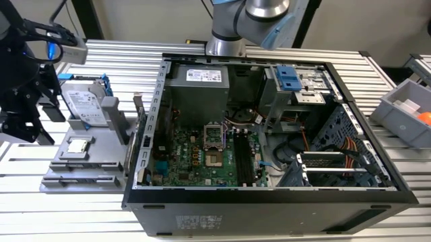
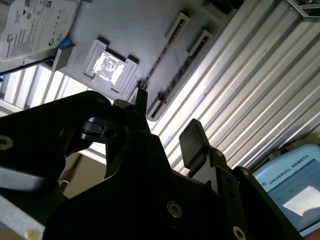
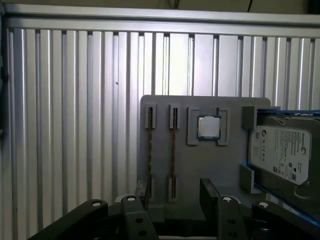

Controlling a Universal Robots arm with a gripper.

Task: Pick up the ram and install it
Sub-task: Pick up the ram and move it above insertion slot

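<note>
ram (image 3: 173,150) is standing on edge in a slot of the grey holder (image 3: 200,165), just a thin dark strip with brownish flecks along it. A second stick (image 3: 150,150) stands in the slot right beside it, parallel. The gripper (image 3: 175,191) hovers over that end of the holder with its black fingers (image 3: 209,192) spread wide apart, and I can't tell if they touch anything.

The holder is matte grey plastic with raised pockets. One square pocket holds a shiny CPU (image 3: 209,126), and a silver hard drive (image 3: 280,155) in a blue frame leans at the far end.

Everything sits on a ribbed aluminium table (image 1: 67,212), all long shiny slats.

In the exterior view the holder (image 1: 101,156) sits at about 9 o'clock from the open PC case (image 1: 269,212), a dark metal box lying on its side. Inside it there's a green motherboard (image 1: 195,161) with long black slots (image 1: 244,159). A grey power supply (image 1: 199,85) sits at 12 o'clock from the board, and orange cables run at 3 o'clock.

At 2 o'clock from the case there's a grey plastic bin (image 1: 397,108) with something orange (image 1: 424,118) in it. The arm (image 1: 256,20) rises behind the case, in front of a plain beige wall.
</note>
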